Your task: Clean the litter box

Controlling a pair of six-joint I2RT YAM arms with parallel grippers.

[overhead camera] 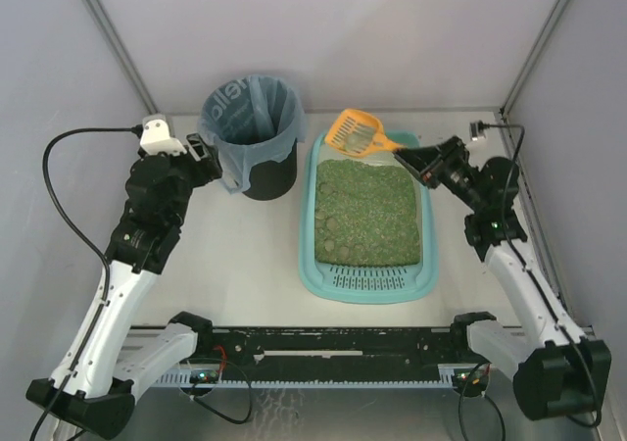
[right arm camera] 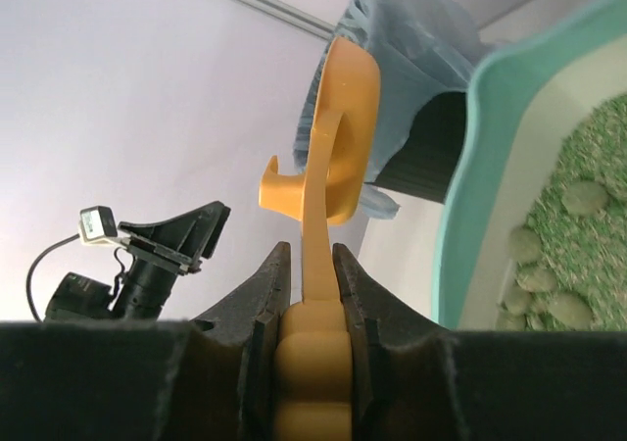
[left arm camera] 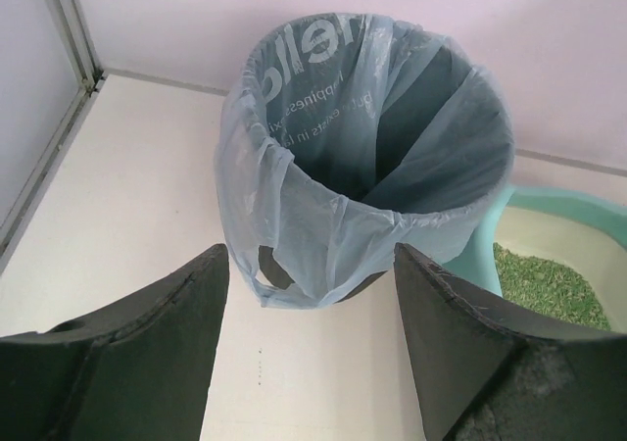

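Orange scoop (overhead camera: 353, 132) is clamped in the right tool (right arm camera: 309, 265) at the box (overhead camera: 307, 255) far rim; the left tool (left arm camera: 311, 274) stands apart, facing the bin (overhead camera: 269, 181).

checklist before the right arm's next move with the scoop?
1. Grip on scoop: ok, right gripper is shut on its handle.
2. Load in scoop: cannot tell.
3. Scoop over bin: not ok, it hangs at the litter box far end, beside the bin.
4. Bin mouth open, bag folded over the rim: ok.
5. Bin mouth clear of left gripper: ok, it is open, empty and at the bin's side.
6. Litter clean: not ok, lumps show.
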